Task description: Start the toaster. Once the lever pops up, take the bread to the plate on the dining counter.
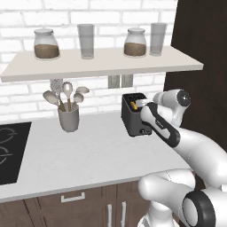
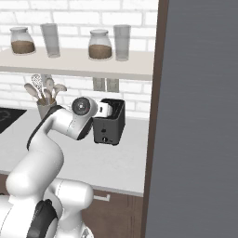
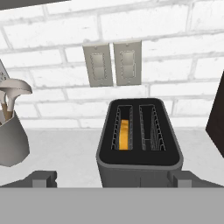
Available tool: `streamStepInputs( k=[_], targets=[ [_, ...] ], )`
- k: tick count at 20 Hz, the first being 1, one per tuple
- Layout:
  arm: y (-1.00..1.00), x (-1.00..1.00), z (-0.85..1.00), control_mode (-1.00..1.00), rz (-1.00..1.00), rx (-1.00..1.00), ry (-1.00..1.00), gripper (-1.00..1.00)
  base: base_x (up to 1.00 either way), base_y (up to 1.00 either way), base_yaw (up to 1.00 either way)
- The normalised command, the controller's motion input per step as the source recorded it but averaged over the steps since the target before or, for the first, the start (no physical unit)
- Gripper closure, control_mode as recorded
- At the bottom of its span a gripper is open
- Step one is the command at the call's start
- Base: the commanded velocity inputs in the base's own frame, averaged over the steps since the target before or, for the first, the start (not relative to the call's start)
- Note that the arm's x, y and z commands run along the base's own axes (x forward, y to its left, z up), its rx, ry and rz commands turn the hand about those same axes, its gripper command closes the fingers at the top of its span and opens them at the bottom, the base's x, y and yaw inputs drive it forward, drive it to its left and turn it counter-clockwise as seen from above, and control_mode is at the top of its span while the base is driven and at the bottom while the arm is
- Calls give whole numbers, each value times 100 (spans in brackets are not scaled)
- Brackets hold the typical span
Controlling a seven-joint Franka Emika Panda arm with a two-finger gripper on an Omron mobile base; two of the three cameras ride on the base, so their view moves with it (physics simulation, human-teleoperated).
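Presently listed: toaster [image 3: 139, 142], dark grey, on the white counter [image 1: 84, 155] against the brick wall below two wall plates [image 3: 113, 62], bread [image 3: 125, 134] sunk in its left slot, gripper [image 3: 111, 178] poised just before it with fingers spread wide, holding nothing, utensil crock [image 1: 68, 117] well left.

The toaster [image 1: 134, 116] has its right side hidden behind the arm, and the bread [image 3: 125, 134] sits mostly sunk in a slot.
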Motion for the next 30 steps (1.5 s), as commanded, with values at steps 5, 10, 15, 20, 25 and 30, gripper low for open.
streamStepInputs(
  k=[5,10,15,20,25,30],
  targets=[
    [0,0,0,-100,0,0,0,-100,0,0,0],
    [0,0,0,-100,0,0,0,-100,0,0,0],
    [0,0,0,-100,0,0,0,-100,0,0,0],
    [0,0,0,-100,0,0,0,-100,0,0,0],
    [0,0,0,-100,0,0,0,-100,0,0,0],
    [0,0,0,-100,0,0,0,-100,0,0,0]
  ],
)
